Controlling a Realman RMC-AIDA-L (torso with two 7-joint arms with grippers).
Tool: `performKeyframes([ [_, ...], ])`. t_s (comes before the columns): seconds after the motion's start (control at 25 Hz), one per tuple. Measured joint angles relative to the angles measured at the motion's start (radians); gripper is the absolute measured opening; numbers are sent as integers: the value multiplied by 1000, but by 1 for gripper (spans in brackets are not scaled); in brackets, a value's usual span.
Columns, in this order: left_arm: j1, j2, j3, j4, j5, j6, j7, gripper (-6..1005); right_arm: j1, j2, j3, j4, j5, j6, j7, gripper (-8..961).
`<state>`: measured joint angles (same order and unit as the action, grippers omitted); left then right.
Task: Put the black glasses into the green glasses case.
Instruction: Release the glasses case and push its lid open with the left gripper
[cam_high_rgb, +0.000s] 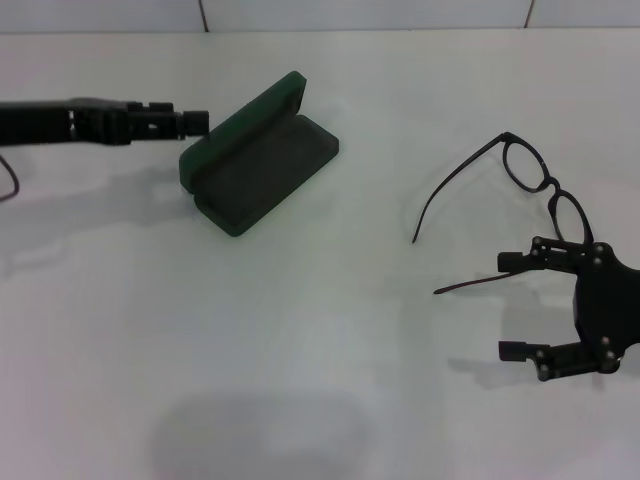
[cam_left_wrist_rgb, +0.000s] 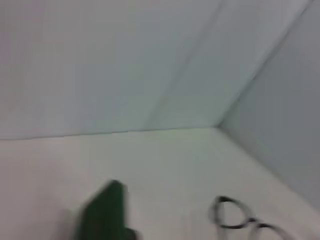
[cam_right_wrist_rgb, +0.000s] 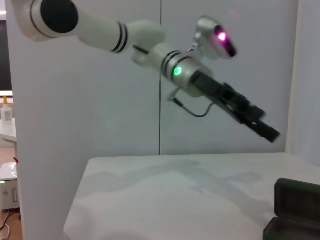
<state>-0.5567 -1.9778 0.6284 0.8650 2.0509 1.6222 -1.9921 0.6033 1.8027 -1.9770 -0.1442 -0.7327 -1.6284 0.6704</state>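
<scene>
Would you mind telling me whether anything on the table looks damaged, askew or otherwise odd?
Nothing stands out. The green glasses case lies open and empty, and the black glasses rest unfolded beside the open right end effector.

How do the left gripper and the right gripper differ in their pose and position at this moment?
The left gripper reaches in horizontally from the left side, its tip beside the open green glasses case; the right gripper sits at the near right, by the black glasses. The right gripper is open, one finger near a temple arm; whether the left gripper is open cannot be told. Both are black, hold nothing and point toward the middle of the white table.
</scene>
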Motion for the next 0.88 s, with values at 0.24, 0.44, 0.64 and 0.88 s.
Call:
performKeyframes([
  [0.24,-15,-62,89,183,170,-176,-95,857,6,2,-2,0,-1,-1,0,884],
  [0.44,-69,-60,270,213,319,-273,-212,857,8,0,-2,0,-1,-1,0,883],
  [0.64,-130,-69,354,195,395,-312,-232,856,21,1,-2,0,-6,0,0,883],
  [0.88,-164,-75,407,133,441,-370,-231,856,30,7,1,-1,-24,1,0,883],
])
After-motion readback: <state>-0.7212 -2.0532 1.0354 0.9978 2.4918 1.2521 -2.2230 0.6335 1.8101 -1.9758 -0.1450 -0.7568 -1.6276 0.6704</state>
